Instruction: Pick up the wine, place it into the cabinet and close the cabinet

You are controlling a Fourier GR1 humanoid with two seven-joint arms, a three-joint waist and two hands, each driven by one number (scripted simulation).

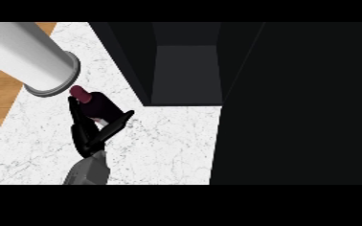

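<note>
The wine bottle [99, 106] is dark with a maroon cap, and it sits left of centre over the white marble counter [170, 143]. My left hand [88, 131] comes up from the lower edge and is open around the bottle. Long fingers run along the bottle's left side and the thumb lies on its right. The hand hides the lower part of the bottle, so I cannot tell whether it touches the counter. The dark cabinet [187, 72] stands open to the right of the bottle, showing its grey inner floor. My right hand is out of sight.
A big pale grey cylinder [35, 60] slants in from the upper left and ends right beside the bottle's cap. The cabinet's dark door panel [290, 105] fills the right side. The counter's left edge borders a wooden floor [10, 93].
</note>
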